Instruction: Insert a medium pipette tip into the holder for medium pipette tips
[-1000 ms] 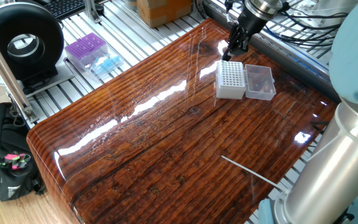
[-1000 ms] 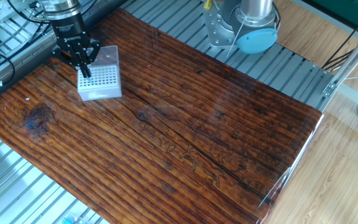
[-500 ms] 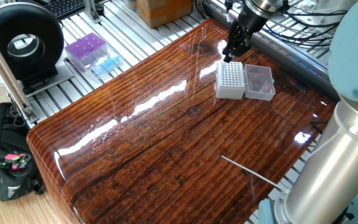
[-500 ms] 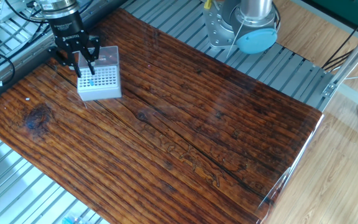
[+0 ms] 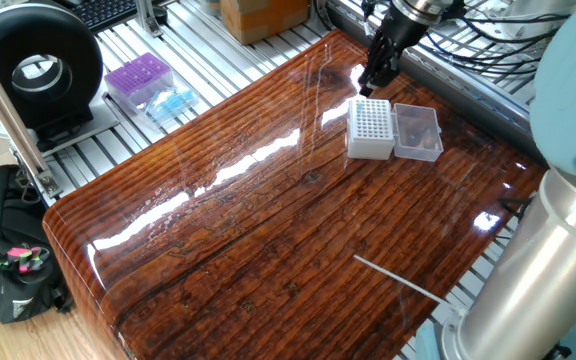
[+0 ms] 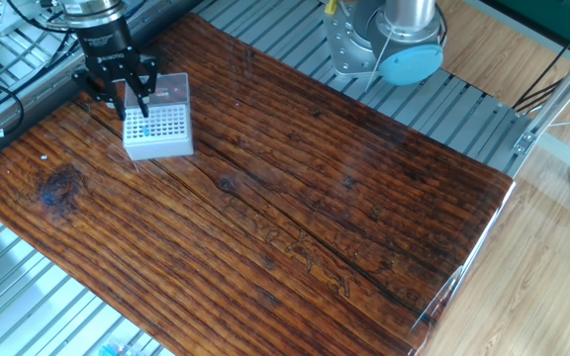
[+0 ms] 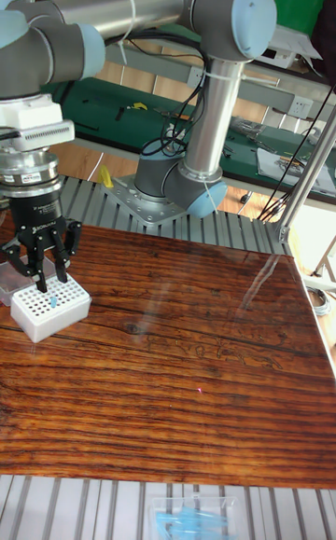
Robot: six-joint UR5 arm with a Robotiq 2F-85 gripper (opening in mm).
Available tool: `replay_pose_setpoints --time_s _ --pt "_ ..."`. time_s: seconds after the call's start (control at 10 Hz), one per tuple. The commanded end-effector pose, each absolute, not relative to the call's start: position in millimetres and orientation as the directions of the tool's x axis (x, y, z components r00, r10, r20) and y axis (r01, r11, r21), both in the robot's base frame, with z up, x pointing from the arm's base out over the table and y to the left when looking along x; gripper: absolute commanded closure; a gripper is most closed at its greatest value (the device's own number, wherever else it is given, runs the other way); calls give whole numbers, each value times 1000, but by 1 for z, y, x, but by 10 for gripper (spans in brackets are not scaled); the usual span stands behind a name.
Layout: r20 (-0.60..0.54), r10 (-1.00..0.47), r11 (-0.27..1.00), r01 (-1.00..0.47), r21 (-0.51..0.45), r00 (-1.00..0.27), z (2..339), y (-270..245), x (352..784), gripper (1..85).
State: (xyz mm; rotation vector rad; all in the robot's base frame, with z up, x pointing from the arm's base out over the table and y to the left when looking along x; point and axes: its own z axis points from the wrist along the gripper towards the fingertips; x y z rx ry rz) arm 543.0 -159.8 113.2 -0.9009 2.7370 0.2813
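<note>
The holder for medium pipette tips (image 5: 370,128) is a white box with a grid of holes, standing at the far side of the wooden table, also visible in the other views (image 6: 156,129) (image 7: 49,306). Its clear lid (image 5: 417,132) lies open beside it. A bluish medium pipette tip (image 6: 146,129) (image 7: 53,301) stands upright in one hole near the holder's edge. My gripper (image 6: 134,97) (image 7: 49,273) (image 5: 371,84) hangs just above the holder, open, its fingers apart on either side of the tip and not touching it.
A purple tip box (image 5: 138,80) and a light-blue pack (image 5: 171,103) lie on the slatted metal frame left of the table. A thin white cable-tie end sticks out from the arm over the table's front right edge. The arm's base (image 6: 384,40) stands behind the table.
My gripper, shut and low over the holder a second ago, has opened and risen slightly. The tip now stands free in the holder.
</note>
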Motion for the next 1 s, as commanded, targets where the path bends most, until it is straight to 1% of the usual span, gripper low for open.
replay_pose_setpoints --time_s 0.0,0.1,0.2,0.3,0.4,0.5,0.6,0.7,0.9 --pt "-168 -321 940 -335 65 -932 132 -141 544 633" --pt "-148 -294 953 -301 27 -944 137 -136 548 643" --pt "-156 -259 957 -275 91 -953 139 -110 550 663" --pt "-120 -228 957 -245 153 -966 139 -94 540 663" --pt "-110 -108 985 -122 126 -988 138 -104 543 700" --pt "-130 -63 996 -70 50 -990 138 -128 557 700" --pt "-113 -9 999 -12 33 -994 136 -137 559 707" --pt "-96 14 999 9 52 -995 132 -133 558 713" --pt "-88 17 1000 15 19 -996 128 -140 555 730"
